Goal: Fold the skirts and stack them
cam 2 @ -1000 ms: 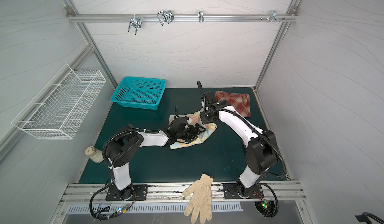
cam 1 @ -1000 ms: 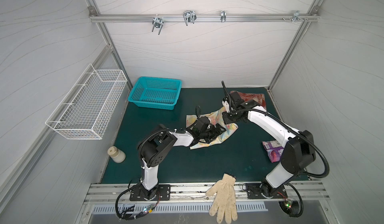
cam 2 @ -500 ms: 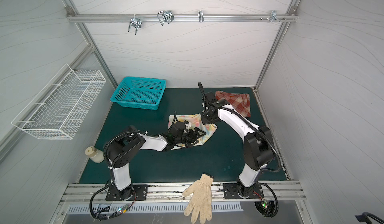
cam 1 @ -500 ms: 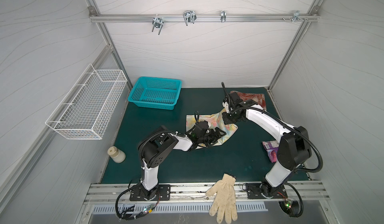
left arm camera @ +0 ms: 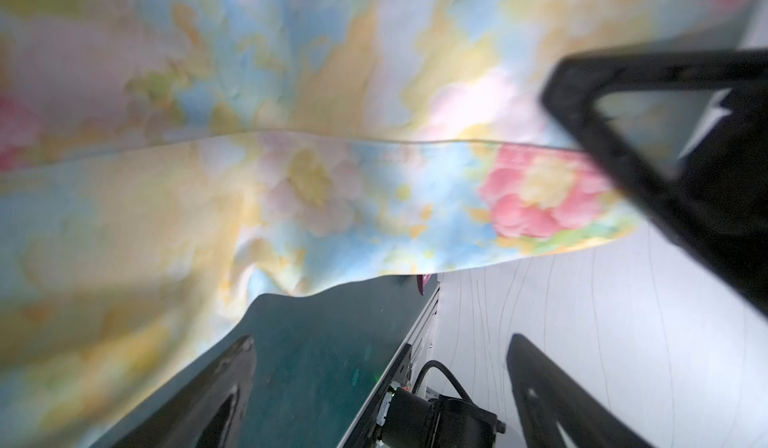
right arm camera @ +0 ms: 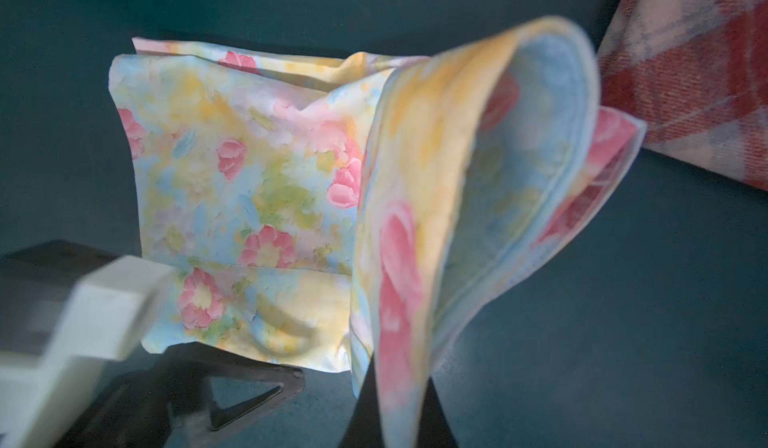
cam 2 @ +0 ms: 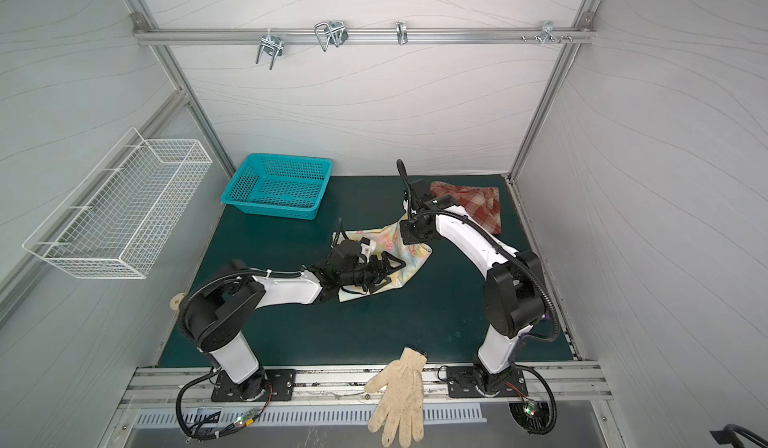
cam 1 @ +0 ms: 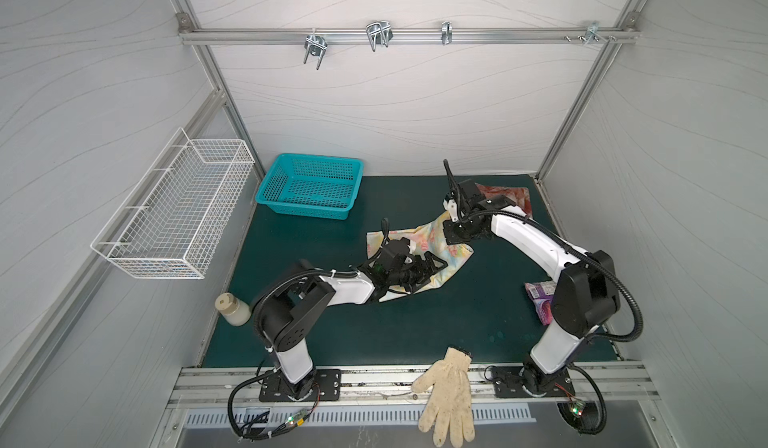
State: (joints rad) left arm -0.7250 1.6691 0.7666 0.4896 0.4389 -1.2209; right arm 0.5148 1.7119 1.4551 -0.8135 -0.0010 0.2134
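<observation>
The left gripper (cam 1: 430, 275), jaws spread wide and empty, has drawn back toward the near edge of the floral skirt (cam 1: 415, 234). The right gripper (cam 1: 454, 237) stays pinched on that skirt's far right corner, holding it raised. I judge the fold unfinished and stacking not begun: the plaid skirt (cam 2: 478, 209) lies apart, just beyond the floral skirt's right end. Both lie on a dark green mat (cam 1: 415, 333). Left of the floral skirt are a wire basket (cam 1: 178, 209), a jar (cam 1: 232, 311) and a teal basket (cam 1: 311, 192); nearer, a knitted glove (cam 1: 449, 387); right, a purple packet (cam 1: 538, 300).
</observation>
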